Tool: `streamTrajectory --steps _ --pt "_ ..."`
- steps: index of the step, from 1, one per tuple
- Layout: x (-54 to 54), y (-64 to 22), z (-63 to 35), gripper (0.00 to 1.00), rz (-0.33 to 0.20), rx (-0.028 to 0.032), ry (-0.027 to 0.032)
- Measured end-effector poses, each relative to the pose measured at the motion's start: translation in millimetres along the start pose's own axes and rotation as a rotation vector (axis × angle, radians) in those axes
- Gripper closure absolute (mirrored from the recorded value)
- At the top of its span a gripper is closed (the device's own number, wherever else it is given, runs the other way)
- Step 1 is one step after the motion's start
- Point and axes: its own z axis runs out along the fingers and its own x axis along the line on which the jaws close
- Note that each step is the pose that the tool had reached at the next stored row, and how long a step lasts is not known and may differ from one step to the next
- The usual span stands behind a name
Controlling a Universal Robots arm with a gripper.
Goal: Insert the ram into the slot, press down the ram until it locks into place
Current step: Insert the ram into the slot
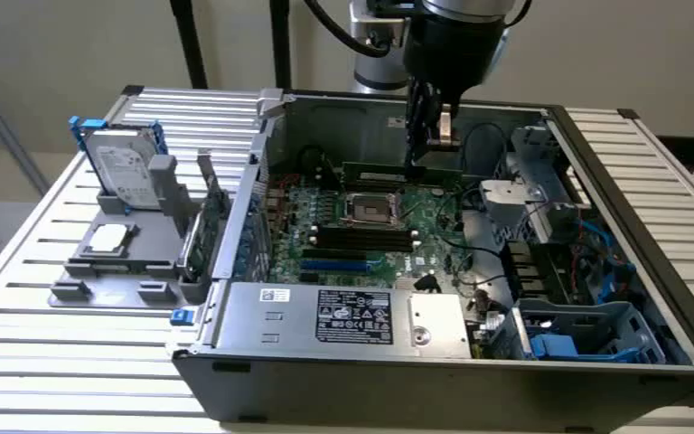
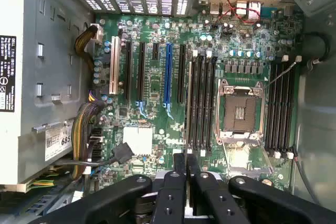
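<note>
Now, ram: we hold it on edge above the board, parallel to the slots, so it can drop straight.
Jaws: pinched on the ram's top.

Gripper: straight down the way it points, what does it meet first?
The gripper holds the ram, which would likely land first on the black memory slots between the CPU socket and the blue slot. Exact slot unclear; depth is hard to judge.
</note>
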Motion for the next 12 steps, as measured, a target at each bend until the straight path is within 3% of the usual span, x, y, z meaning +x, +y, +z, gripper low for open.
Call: streamTrajectory --steps 12 --pt "0.0 1.3 1.8 0.87 0.0 0.0011 0.0001"
